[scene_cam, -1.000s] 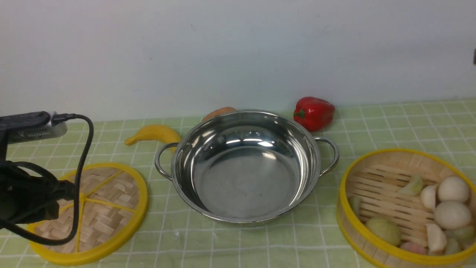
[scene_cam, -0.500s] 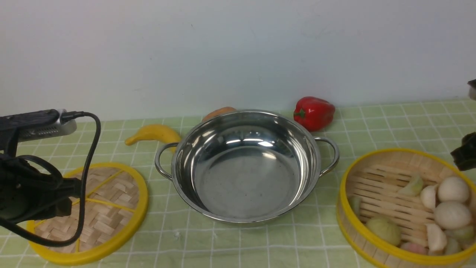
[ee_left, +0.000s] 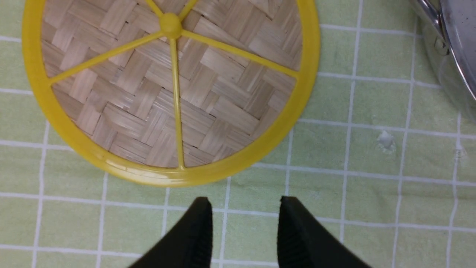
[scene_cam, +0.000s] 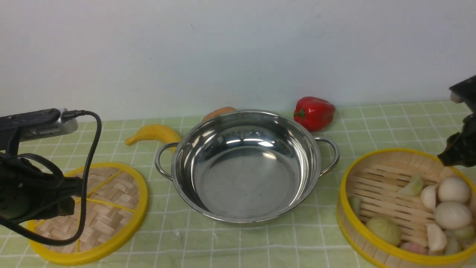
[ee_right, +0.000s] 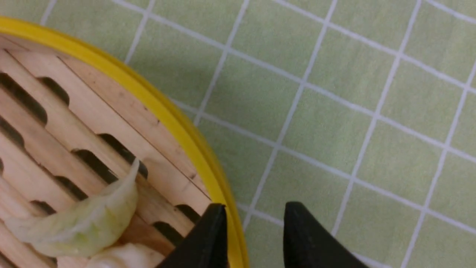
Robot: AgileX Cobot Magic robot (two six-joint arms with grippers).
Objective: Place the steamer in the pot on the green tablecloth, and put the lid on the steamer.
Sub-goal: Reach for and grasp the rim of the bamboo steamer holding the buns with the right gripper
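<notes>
now left gripper [ee_left: 241, 203] part-open, holding nothing, over green tablecloth [ee_left: 372, 100] just beside lid [ee_left: 208, 111]; right gripper [ee_right: 254, 208] part-open, holding nothing, over steamer [ee_right: 122, 123] rim; pot [scene_cam: 245, 178] between lid, steamer.

At the scene: the steamer [scene_cam: 375, 197] runs off the front view's right and bottom edges, the left arm [scene_cam: 26, 193] covers part of the lid [scene_cam: 111, 208], and an orange object [scene_cam: 219, 112] sits mostly hidden behind the pot [scene_cam: 245, 178].

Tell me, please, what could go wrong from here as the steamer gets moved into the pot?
1. The right gripper straddles only one spot of the steamer rim, and loose food pieces crowd that side; lifting may tilt it and spill them.
2. The pot looks only slightly wider than the steamer, so an off-centre lowering could catch on its rim.
</notes>
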